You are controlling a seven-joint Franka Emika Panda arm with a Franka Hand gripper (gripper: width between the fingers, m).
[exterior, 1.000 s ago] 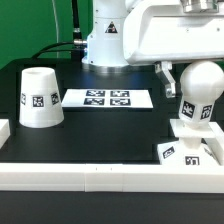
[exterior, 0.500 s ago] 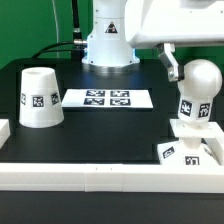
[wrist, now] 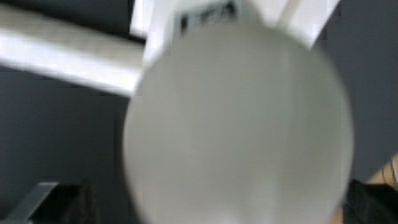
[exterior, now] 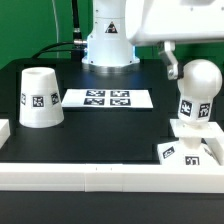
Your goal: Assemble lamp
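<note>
The round white bulb (exterior: 198, 92) stands upright on the flat square base (exterior: 172, 152) at the exterior view's right. My gripper (exterior: 190, 72) hangs around the bulb's top, open. One finger (exterior: 172, 70) shows just left of the bulb with a small gap; the other is hidden. In the wrist view the bulb (wrist: 231, 130) fills the picture as a pale blur between my dark fingers (wrist: 32, 200). The tapered shade (exterior: 40, 98) stands mouth down at the exterior view's left, far from the gripper.
The marker board (exterior: 107, 98) lies flat mid-table. A long white rail (exterior: 100, 175) runs along the front edge, with a short piece (exterior: 4, 130) at the left. The arm's white pedestal (exterior: 108, 40) stands at the back.
The gripper has risen a little along the bulb since a second ago. The bulb stays upright on the base. The shade has not moved.
</note>
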